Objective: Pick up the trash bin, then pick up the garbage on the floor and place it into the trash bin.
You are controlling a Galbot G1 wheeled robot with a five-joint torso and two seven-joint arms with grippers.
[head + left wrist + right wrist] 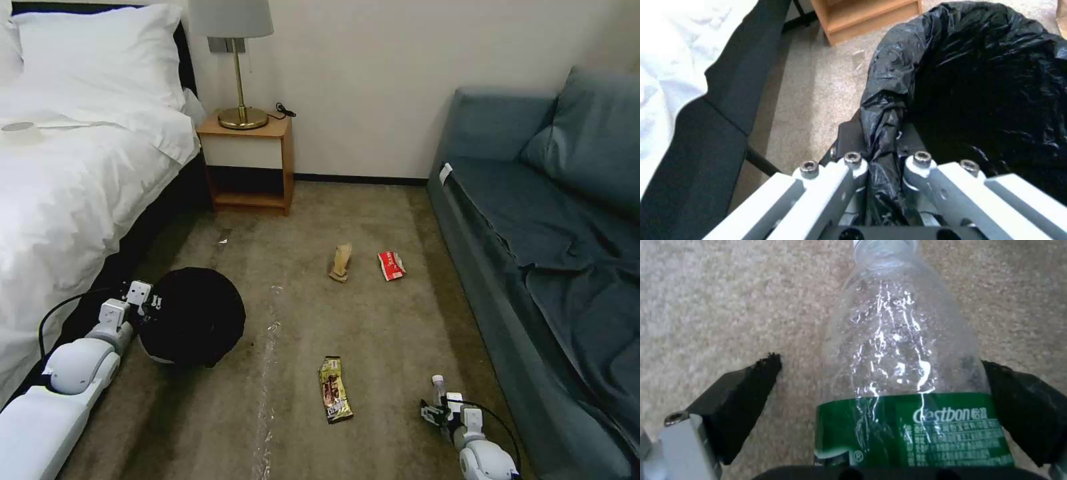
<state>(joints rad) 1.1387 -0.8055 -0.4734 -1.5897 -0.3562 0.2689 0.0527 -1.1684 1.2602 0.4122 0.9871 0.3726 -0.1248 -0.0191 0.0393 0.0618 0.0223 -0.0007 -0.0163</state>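
The trash bin point(193, 317), with its black bag liner point(978, 83) over the rim, is on the carpet beside the bed at the left. My left gripper point(151, 305) is shut on the liner-covered rim point(884, 133). At the lower right, my right gripper point(437, 408) is open, its fingers on either side of the clear plastic bottle with a green label point(902, 373); one pad point(746, 390) stands apart from it. The bottle's cap end point(438, 383) points away from me. A yellow-brown snack wrapper point(335, 390), a tan paper bag point(341, 262) and a red-and-white packet point(391, 265) lie on the carpet.
A white bed point(73, 173) runs along the left. A wooden nightstand point(250, 163) with a brass lamp point(240, 67) stands at the back wall. A blue sofa point(553, 253) lines the right side. Open carpet lies between them.
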